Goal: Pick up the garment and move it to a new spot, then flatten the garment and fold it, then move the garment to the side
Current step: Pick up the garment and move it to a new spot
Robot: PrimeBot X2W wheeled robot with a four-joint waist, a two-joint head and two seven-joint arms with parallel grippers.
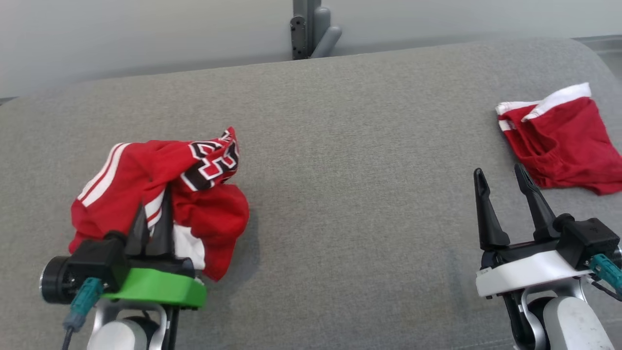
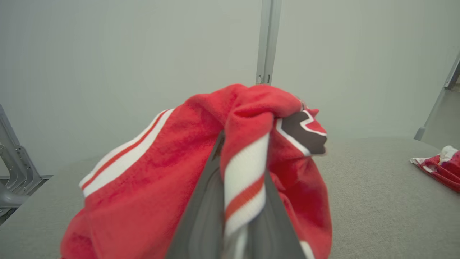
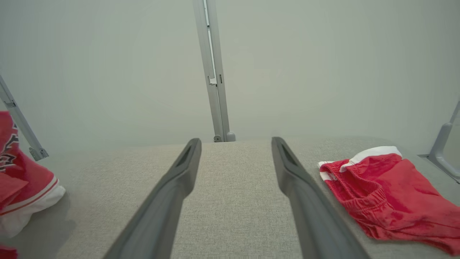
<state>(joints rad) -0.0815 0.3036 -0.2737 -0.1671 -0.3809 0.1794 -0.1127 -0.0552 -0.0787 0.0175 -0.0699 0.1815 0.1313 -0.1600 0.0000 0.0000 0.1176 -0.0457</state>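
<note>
Garment (image 1: 121,175) bunched in clamped left tool (image 1: 154,209), right tool (image 1: 499,169) spread wide

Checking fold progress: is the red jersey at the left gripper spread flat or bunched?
Bunched: the red, white-striped jersey is crumpled around the shut fingers of the left gripper, number print twisted.
</note>
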